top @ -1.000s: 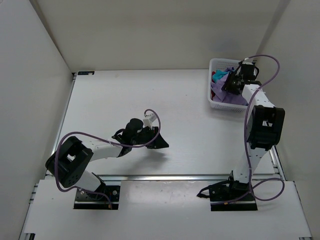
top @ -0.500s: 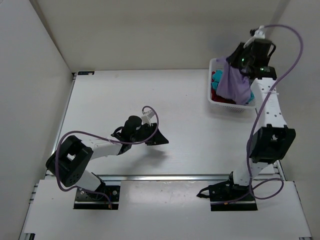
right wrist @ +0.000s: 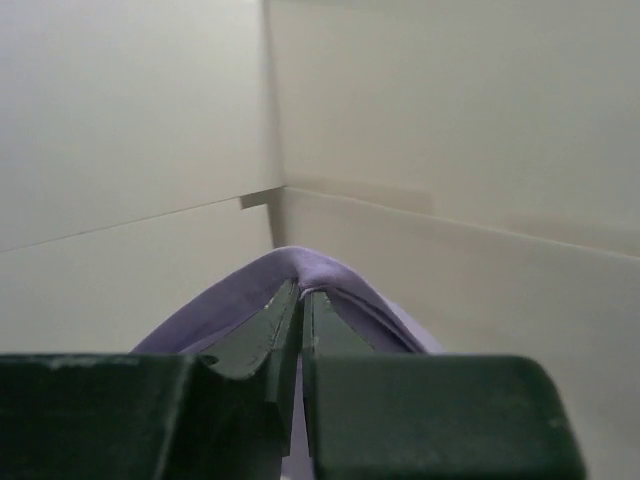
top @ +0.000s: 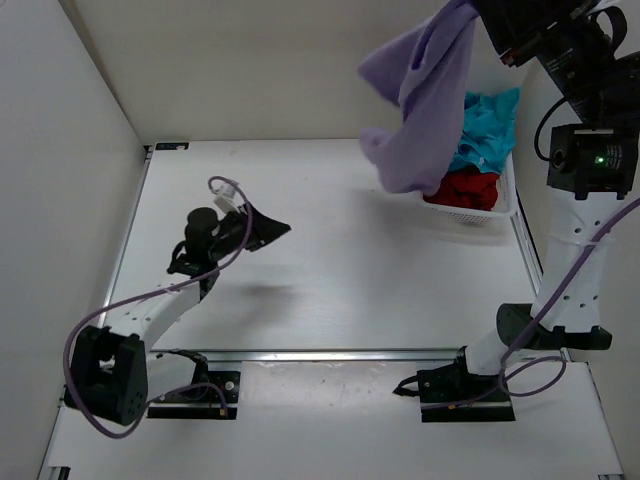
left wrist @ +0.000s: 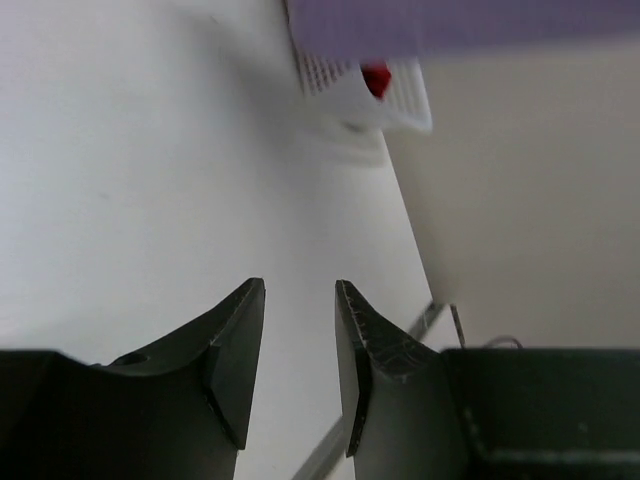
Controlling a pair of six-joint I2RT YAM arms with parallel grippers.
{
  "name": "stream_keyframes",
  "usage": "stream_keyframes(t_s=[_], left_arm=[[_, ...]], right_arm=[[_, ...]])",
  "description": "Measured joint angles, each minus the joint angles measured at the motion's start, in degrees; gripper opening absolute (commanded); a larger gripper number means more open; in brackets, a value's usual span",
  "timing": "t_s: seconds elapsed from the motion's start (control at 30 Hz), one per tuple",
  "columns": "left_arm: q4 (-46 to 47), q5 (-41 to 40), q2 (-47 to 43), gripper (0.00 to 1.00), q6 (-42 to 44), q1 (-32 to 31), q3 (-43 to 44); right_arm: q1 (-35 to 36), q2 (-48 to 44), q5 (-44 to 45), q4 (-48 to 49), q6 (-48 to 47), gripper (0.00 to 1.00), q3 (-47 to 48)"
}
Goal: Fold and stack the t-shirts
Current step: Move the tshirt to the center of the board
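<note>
Nearest the bases, the left tool [top: 276,228] hung over the left half of the white counter [top: 350,290]. Its two fingers stood apart with nothing between them, and the left wrist view showed only bare counter in the gap.

Farther back, at the counter's far right corner, the white mesh basket [top: 470,213] held the dark red t-shirt [top: 465,188]. The teal t-shirt [top: 487,120] lay heaped behind and above the red one.

Highest in the overhead view, the right tool [right wrist: 301,296] was raised well above the basket. Its fingers were pressed tight on a fold of the lavender t-shirt [top: 420,100]. That shirt hung free in the air, draped down and to the left. It touched neither the counter nor the basket, and its lower end hung in front of the basket's left side.
</note>
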Motion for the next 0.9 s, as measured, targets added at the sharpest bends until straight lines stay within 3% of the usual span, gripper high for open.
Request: stream_keyframes(t_s=[0.1, 0.23, 0.37, 0.47, 0.57, 0.6, 0.67, 0.7, 0.73, 0.83, 0.87, 0.9], left_arm=[[-3.69, -0.44, -3.1, 0.45, 1.57, 6.23, 2.58], [-5.86, -0.61, -3.19, 0.47, 2.89, 7.45, 5.7], [-7.65, -2.64, -2.84, 0.47, 4.0, 6.54, 5.77], [-8.35, -4.72, -2.08, 0.47, 4.66, 3.3, 4.98], [-9.09, -6.69, -2.08, 0.46, 5.53, 0.37, 3.04], [-9.81, -7.37, -2.14, 0.46, 6.01, -0.26, 2.8], [-11.34, -9.4, -2.73, 0.47, 7.1, -0.76, 2.43], [-12.09, -10.49, -3.1, 0.47, 7.65, -0.92, 2.38], [-12.74, -11.54, -3.58, 0.47, 8.09, -1.07, 2.36], [-13.49, -14.49, -4.35, 0.47, 9.18, -1.77, 2.03], [-13.4, -15.04, -3.91, 0.47, 9.25, -2.21, 1.92], [-13.29, -15.5, -3.32, 0.47, 9.31, -2.62, 1.81]], right_arm=[[1.09, -0.44, -2.54, 1.95, 1.38, 0.0, -4.07], [4.46, 0.37, -3.08, 0.15, -0.5, 0.0, -14.03], [8.13, 5.51, 0.46, -3.06, -4.15, 0.0, -26.27], [10.49, 14.25, 2.86, -8.52, -6.27, 0.0, -28.79], [14.38, 28.87, 6.47, -18.6, -9.07, 0.0, -16.24], [16.24, 35.47, 7.56, -22.99, -9.79, 0.0, -7.54], [20.44, 46.66, 8.76, -25.9, -10.19, 0.0, 8.02], [22.43, 48.94, 8.24, -26.03, -9.84, 0.0, 10.32], [23.8, 49.48, 7.65, -26.56, -9.57, 0.05, 10.49], [28.26, 48.17, 6.64, -27.56, -9.73, 0.47, 8.83], [29.2, 47.19, 7.67, -28.33, -10.4, 0.55, 8.52], [30.08, 45.57, 9.75, -29.83, -12.13, 0.56, 8.33]])
